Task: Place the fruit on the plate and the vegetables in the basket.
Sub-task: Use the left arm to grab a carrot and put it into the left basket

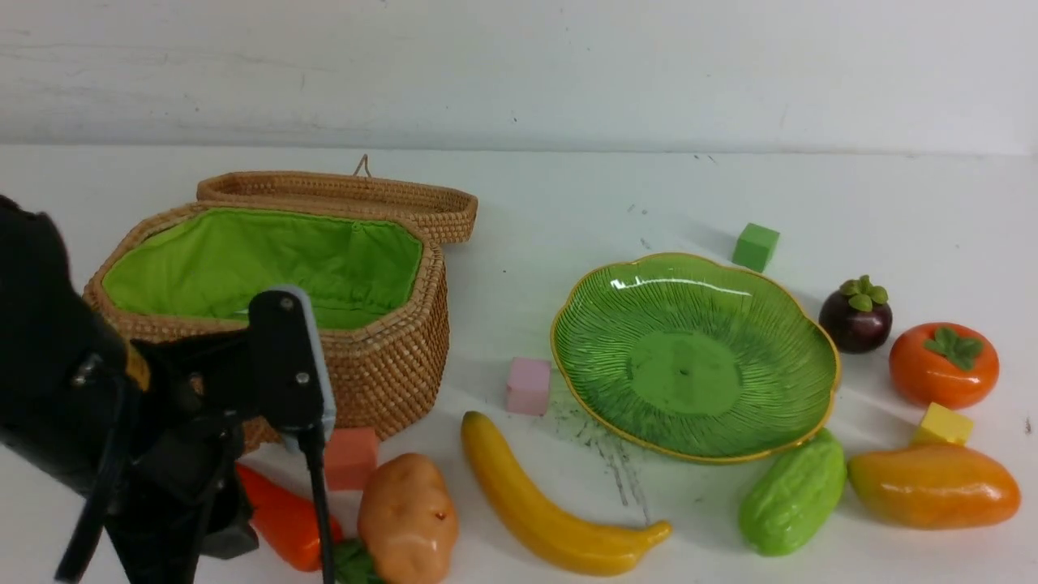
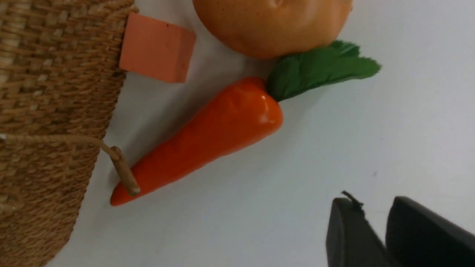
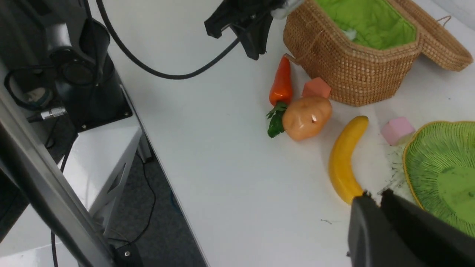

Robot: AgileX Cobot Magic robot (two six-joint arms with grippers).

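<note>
The open wicker basket [image 1: 389, 357] with green lining stands at the left and holds a small whitish thing. The green plate [image 1: 697, 365] is bare. In front of the basket lie the red-orange carrot [image 2: 207, 137] and the potato [image 1: 408, 515], with the banana [image 1: 543, 503] beside them. The gourd [image 1: 793, 495], mango [image 1: 932, 485], persimmon [image 1: 943, 365] and mangosteen [image 1: 855, 316] lie around the plate's right side. My left gripper [image 2: 373, 202] hovers near the carrot, slightly open and empty. My right gripper [image 3: 374, 195] is shut and empty out of the front view.
Foam cubes lie about: salmon [image 1: 351, 457] against the basket, pink [image 1: 529, 385] beside the plate, green [image 1: 756, 246] behind it, yellow [image 1: 942, 424] by the mango. The basket lid [image 1: 340, 191] rests open behind. The table edge [image 3: 167, 174] drops off on the near side.
</note>
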